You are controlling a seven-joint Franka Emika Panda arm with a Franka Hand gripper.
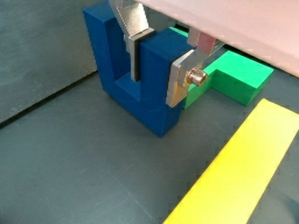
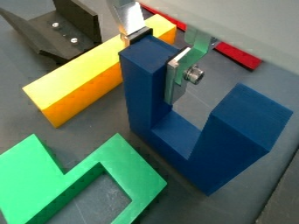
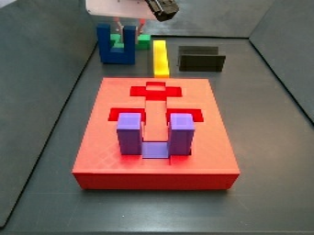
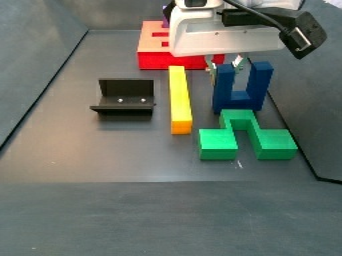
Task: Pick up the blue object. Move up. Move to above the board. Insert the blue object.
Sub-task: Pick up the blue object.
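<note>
currently the blue object (image 2: 187, 114) stands upright on the dark floor, just beside the green block (image 2: 82, 171) and near the yellow bar (image 2: 82, 83), well apart from the board (image 3: 153, 138). gripper (image 2: 158, 54) straddles one prong, silver plates flush on both its faces, so it looks clamped on that prong. judgement: pick-up under way, base seems not yet off the floor; lift, transfer and insertion all remain. purple block (image 3: 153, 133) already sits in the board. arm reaches straight down at the far end, by the fixture (image 4: 123, 98).
</note>
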